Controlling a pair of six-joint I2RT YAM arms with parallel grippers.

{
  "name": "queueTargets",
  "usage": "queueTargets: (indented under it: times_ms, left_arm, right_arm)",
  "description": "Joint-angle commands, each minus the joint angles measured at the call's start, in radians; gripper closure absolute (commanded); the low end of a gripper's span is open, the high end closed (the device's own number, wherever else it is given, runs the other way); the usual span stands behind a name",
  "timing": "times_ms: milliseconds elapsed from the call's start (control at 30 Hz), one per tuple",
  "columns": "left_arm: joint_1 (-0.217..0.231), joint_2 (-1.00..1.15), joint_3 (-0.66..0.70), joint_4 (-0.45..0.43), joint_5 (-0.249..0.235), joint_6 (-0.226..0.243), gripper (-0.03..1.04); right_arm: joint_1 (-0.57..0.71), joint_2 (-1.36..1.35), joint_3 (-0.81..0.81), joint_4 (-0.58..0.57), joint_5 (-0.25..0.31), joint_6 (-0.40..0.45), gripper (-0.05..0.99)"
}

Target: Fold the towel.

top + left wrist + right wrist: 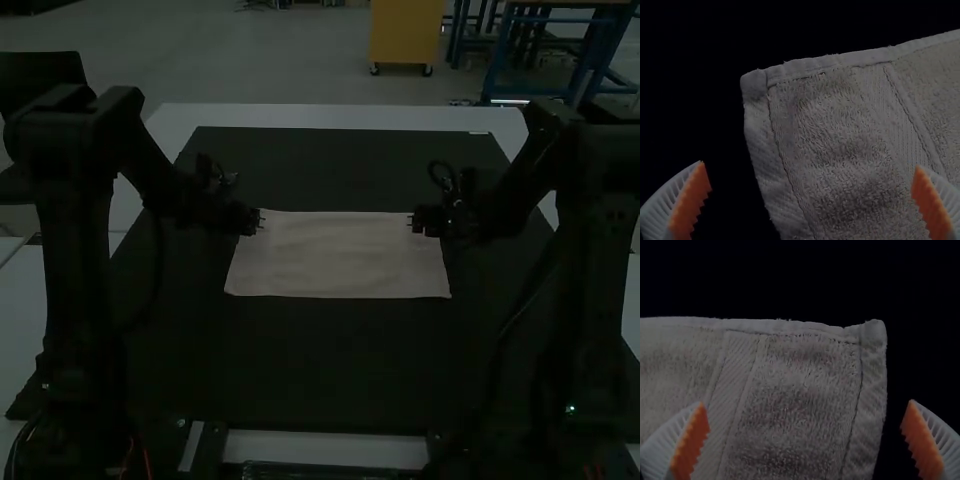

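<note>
The pale towel (338, 258) lies spread flat as a wide rectangle on the dark mat. At its far left corner is my left gripper (259, 221); at its far right corner is my right gripper (411, 223). In the left wrist view, a hemmed corner of the towel (840, 150) shows beyond the wide-apart fingers of the left gripper (811, 200). The right wrist view has another hemmed corner of the towel (795, 390), with the right gripper (805, 440) open around it and holding nothing.
A dark mat (330, 370) covers most of the white table (340, 117) and extends around the towel on all sides. The two arms stand at the near left and near right, with cables hanging beside them.
</note>
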State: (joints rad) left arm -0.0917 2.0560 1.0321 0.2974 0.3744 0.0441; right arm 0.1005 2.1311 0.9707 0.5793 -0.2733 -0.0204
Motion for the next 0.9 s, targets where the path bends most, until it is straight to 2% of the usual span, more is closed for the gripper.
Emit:
queueTargets:
  times_ms: [0, 167, 300, 367, 400, 433, 500, 533, 567, 600, 867]
  left_arm:
    - [-0.002, 0.023, 0.019, -0.007, 0.009, 0.002, 0.06]
    - [0.0, 0.023, 0.014, -0.011, 0.004, 0.005, 0.06]
    - [0.0, 0.023, 0.013, -0.012, -0.023, 0.007, 0.07]
    - [-0.002, 0.023, 0.014, -0.011, -0.028, 0.007, 0.1]
    - [-0.002, 0.023, 0.014, -0.009, -0.029, 0.007, 0.13]
    - [-0.002, 0.023, 0.013, -0.011, -0.029, 0.007, 0.21]
    - [-0.002, 0.026, 0.011, -0.012, -0.031, 0.008, 0.59]
    - [0.0, 0.029, 0.009, -0.012, -0.032, 0.008, 0.81]
    - [-0.002, 0.03, 0.009, -0.012, -0.032, 0.011, 0.99]
    - [0.0, 0.03, 0.006, -0.011, -0.031, 0.016, 0.99]
    - [0.007, 0.026, -0.003, 0.022, -0.026, 0.016, 0.99]
  right_arm:
    - [-0.005, 0.038, 0.025, -0.01, 0.002, -0.012, 0.04]
    - [-0.005, 0.044, 0.023, -0.016, 0.003, -0.023, 0.04]
    - [-0.001, 0.049, 0.023, -0.018, 0.013, -0.042, 0.04]
    - [0.002, 0.052, 0.025, -0.019, 0.013, -0.042, 0.1]
    - [-0.002, 0.053, 0.025, -0.027, 0.003, -0.044, 0.19]
    - [-0.005, 0.053, 0.028, -0.044, -0.02, -0.042, 0.35]
    - [-0.008, 0.061, 0.039, -0.078, -0.119, -0.03, 0.65]
    - [-0.012, 0.066, 0.04, -0.087, -0.126, -0.033, 0.72]
    - [-0.012, 0.07, 0.043, -0.095, -0.124, -0.039, 0.87]
    - [-0.012, 0.073, 0.046, -0.095, -0.122, -0.042, 0.95]
    - [-0.041, 0.067, 0.048, -0.101, -0.124, -0.044, 0.96]
